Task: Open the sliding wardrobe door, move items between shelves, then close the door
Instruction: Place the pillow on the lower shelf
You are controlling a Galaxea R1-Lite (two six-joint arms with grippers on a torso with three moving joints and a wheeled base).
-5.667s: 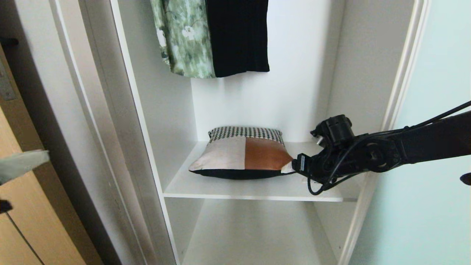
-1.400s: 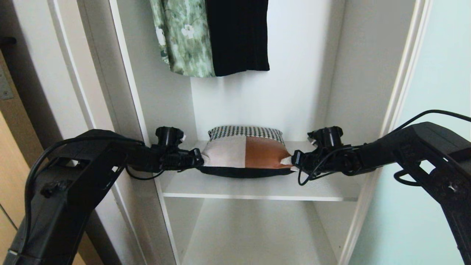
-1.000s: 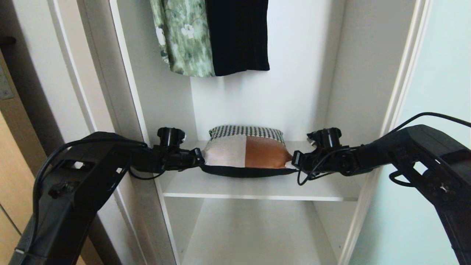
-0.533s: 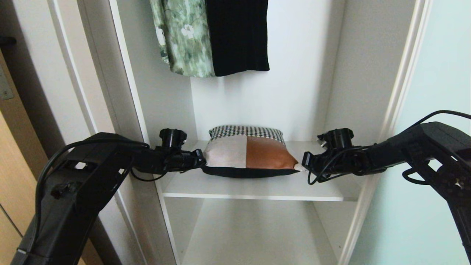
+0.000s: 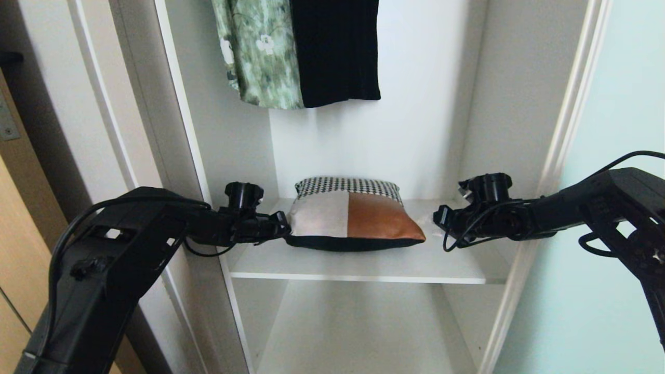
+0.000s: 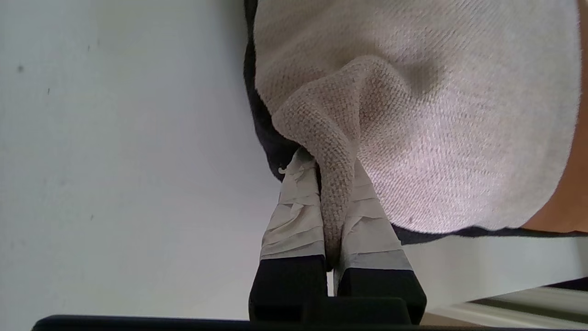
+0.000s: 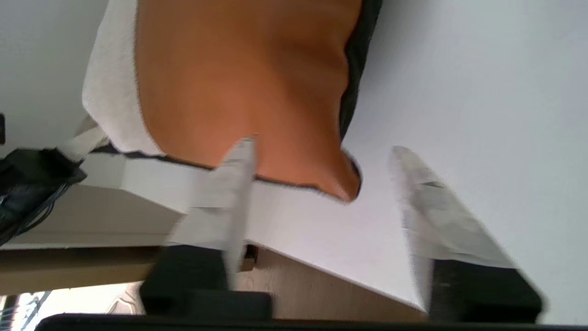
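Observation:
The patchwork cushion (image 5: 353,215) lies on the white shelf (image 5: 363,267) inside the wardrobe, with a lower shelf (image 5: 358,332) beneath. My left gripper (image 5: 283,228) is shut on the cushion's left corner. In the left wrist view its taped fingers (image 6: 294,216) pinch the off-white corner of the cushion (image 6: 436,115). My right gripper (image 5: 435,218) is open, a little to the right of the cushion's orange corner. In the right wrist view that gripper (image 7: 321,147) stands wide, and the cushion corner (image 7: 347,184) lies free on the shelf between the jaws. The sliding wardrobe door (image 5: 613,104) stands slid aside at the left.
A green floral garment (image 5: 257,52) and a black garment (image 5: 335,49) hang above the shelf. White wardrobe side walls (image 5: 499,104) close in both arms. A tan wooden door (image 5: 15,249) is at the far left.
My right gripper has opened, let go of the cushion's right corner and drawn back to the right. The corner lies on the shelf. The left gripper keeps its hold.

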